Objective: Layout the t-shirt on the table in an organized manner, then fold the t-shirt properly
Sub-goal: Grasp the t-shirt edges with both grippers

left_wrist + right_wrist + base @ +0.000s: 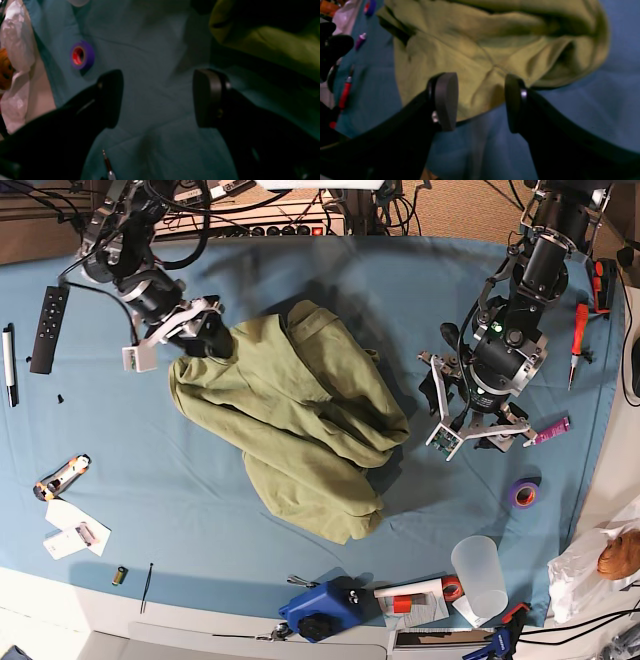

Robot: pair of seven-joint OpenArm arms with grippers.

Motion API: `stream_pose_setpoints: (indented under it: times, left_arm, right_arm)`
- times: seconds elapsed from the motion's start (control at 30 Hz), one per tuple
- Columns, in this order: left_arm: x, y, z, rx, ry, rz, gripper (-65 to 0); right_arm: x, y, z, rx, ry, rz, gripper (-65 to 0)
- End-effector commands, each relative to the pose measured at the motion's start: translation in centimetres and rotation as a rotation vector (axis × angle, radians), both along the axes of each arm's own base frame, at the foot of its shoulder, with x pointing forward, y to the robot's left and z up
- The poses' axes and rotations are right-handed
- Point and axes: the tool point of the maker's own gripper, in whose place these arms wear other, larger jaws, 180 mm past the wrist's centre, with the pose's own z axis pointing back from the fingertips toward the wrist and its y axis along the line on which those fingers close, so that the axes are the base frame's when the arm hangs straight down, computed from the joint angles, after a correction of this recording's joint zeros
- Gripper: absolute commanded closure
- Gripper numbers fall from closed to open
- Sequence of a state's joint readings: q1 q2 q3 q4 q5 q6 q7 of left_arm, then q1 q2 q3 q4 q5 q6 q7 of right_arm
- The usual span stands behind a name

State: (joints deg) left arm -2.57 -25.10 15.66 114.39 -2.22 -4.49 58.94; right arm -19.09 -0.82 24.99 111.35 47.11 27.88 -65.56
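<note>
The olive-green t-shirt (300,420) lies crumpled in a heap in the middle of the teal table (200,510). My right gripper (203,338) is at the shirt's upper-left edge. In the right wrist view it (480,102) is open, its fingers straddling the hem of the shirt (480,50), and it holds nothing. My left gripper (462,418) hovers over bare cloth just right of the shirt. In the left wrist view it (158,98) is open and empty, with the shirt (275,42) off to its upper right.
A purple tape roll (523,494) (82,55), a pink marker (550,430) and a red screwdriver (578,330) lie near the left arm. A plastic cup (478,575) and a blue tool (320,610) sit at the front edge. A black remote (50,315) lies far left.
</note>
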Motion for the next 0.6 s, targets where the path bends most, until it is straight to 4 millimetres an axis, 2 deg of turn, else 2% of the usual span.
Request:
stream_pose_setpoints:
  times: [0.0,0.1,0.2,0.47,0.57]
  left_arm:
    - [0.7,0.2,1.3,0.000,-0.049,0.002,-40.8]
    - [0.7,0.2,1.3,0.000,-0.049,0.002,-40.8]
    - [0.7,0.2,1.3,0.000,-0.048,0.002,-40.8]
    - [0.7,0.2,1.3,-0.002,-0.050,0.001,-40.8]
    - [0.7,0.2,1.3,-0.002,-0.051,0.000,-40.8]
  right_arm:
    - [0.3,0.0,0.4,0.030,-0.017,-0.017,-29.8]
    - [0.0,0.5,-1.2,0.104,0.026,-0.034,-29.8]
    - [-0.1,0.8,-1.9,0.149,0.025,-0.038,-29.8]
    - [-0.8,1.2,-1.8,0.141,0.023,0.026,-29.8]
    - [-0.7,-0.6,-1.1,0.113,-0.002,-0.017,-29.8]
